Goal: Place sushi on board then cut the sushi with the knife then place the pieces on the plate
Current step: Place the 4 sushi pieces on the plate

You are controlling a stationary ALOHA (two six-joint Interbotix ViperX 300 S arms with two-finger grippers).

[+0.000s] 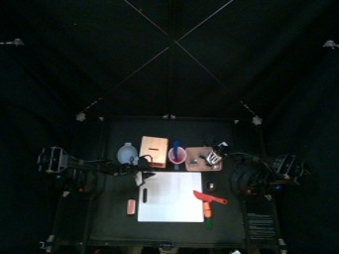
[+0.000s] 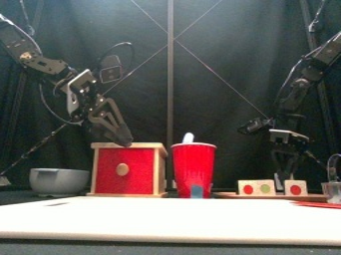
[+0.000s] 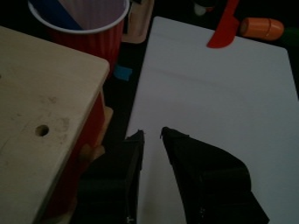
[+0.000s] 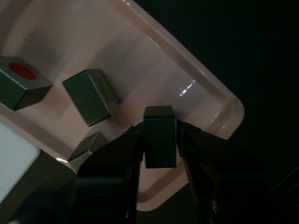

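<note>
So the right gripper (image 4: pixel 160 128) is clamping down on one dark green sushi piece (image 4: pixel 160 145) just over the corner of the pink tray (image 4: pixel 201 86), where other pieces (image 4: pixel 91 93) are already sitting. The left gripper (image 3: pixel 152 138) is hanging over the white board (image 3: pixel 216 105) beside the wooden box (image 3: pixel 41 105). Its jaws are only a sliver apart and gripping nothing, and the red knife (image 3: pixel 225 26) is lying at the board's right side.

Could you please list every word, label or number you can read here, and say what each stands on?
None can be read. The red cup, wooden box and white cutting board bear no print; the sushi pieces show only coloured dots, no writing.
</note>
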